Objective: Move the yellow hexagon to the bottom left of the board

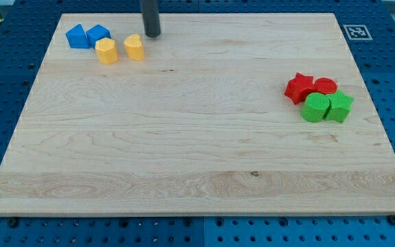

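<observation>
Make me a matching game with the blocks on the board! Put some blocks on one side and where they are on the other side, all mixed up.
Things:
1. yellow hexagon
2. yellow heart-like block
3. red star
4. green cylinder

Places:
A. view's right, at the left end of the red and green cluster
B. just below and left of my tip
C. view's right, below the red blocks
D. view's top left, beside the blue blocks

Pairs: 1-D, 2-B, 3-A, 4-C

My tip [152, 35] rests near the counter's [197, 158] top left, just right of a yellow heart [134, 47]. The yellow hexagon [106, 51] sits beside two blue blocks [88, 36].
</observation>
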`<state>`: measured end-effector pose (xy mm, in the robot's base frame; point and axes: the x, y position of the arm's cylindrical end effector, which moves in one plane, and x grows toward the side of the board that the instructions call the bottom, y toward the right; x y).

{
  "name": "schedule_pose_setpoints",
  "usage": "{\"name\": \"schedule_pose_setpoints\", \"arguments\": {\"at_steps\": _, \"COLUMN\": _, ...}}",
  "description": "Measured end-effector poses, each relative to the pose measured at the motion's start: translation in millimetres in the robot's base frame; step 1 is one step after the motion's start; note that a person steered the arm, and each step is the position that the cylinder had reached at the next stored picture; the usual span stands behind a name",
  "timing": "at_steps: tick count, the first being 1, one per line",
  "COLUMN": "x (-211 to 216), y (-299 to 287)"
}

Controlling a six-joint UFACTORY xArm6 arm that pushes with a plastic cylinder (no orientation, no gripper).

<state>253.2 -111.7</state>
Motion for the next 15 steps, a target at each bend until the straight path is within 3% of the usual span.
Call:
{"name": "schedule_pose_setpoints", "arguments": {"at_steps": 1, "x": 24, "y": -22}}
{"name": "schedule_pose_setpoints", "arguments": {"at_steps": 2, "x": 84, "y": -22}}
{"name": "schedule_pose_setpoints", "arguments": {"at_steps": 3, "x": 90, "y": -22}}
{"name": "schedule_pose_setpoints", "arguments": {"at_steps": 4, "x": 34, "y": -24}}
{"name": "schedule_pose_setpoints", "arguments": {"at_steps": 5, "x": 9, "y": -39}}
{"name": "schedule_pose_setpoints", "arguments": {"at_steps": 6, "x": 25, "y": -59}}
{"name": "schedule_pose_setpoints", "arguments": {"at_steps": 8, "x": 124, "y": -54}}
{"name": "schedule_pose_setpoints", "arguments": {"at_steps": 9, "x": 129, "y": -51}}
{"name": "schedule_pose_setpoints", "arguments": {"at_steps": 10, "x": 88, "y": -51}}
{"name": "schedule_pose_setpoints", "arguments": {"at_steps": 11, "x": 81, "y": -60}}
{"name": "schedule_pose_setpoints", "arguments": {"at_steps": 13, "x": 181, "y": -63}}
{"name": "schedule_pose_setpoints", "arguments": {"at_steps": 14, "x": 209, "y": -49}}
{"name": "schedule_pose_setpoints", "arguments": {"at_steps": 15, "x": 169, "y": -40}}
